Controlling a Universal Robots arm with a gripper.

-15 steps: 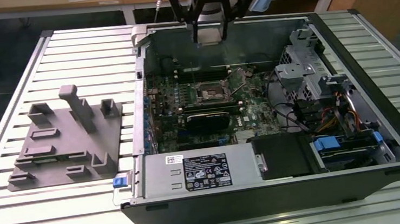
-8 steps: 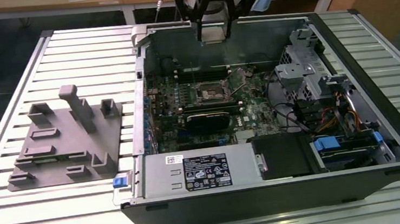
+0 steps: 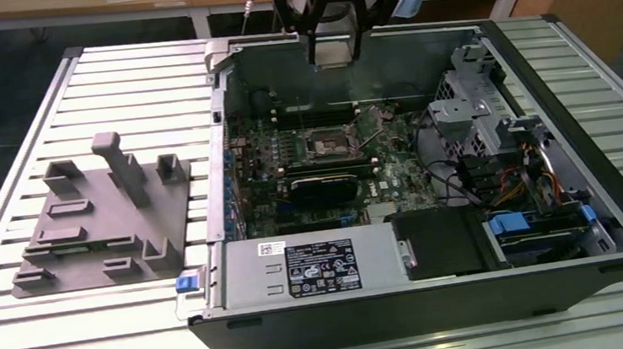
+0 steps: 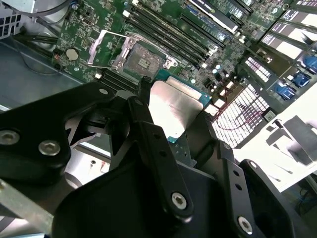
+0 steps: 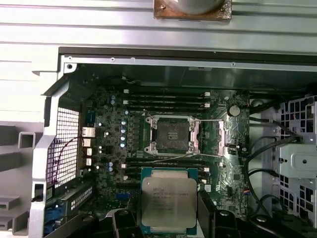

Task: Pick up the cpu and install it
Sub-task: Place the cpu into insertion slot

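Gripper [image 3: 333,56] is clamped on the cpu [image 5: 168,201], fingers [image 5: 214,220] pinching two opposite edges, metal face showing in both wrist views. It hangs in the air over the case edge at the top of the exterior view, well apart from the board. Exterior view, left to right: grey plastic fixture [image 3: 102,222] on the slatted table [image 3: 135,88], then the open computer case [image 3: 437,316] with the socket [image 3: 329,143] mid-board, a labelled grey box [image 3: 309,268] along the near side, and the drive cage [image 3: 475,109] rightmost. The cpu is not seated.
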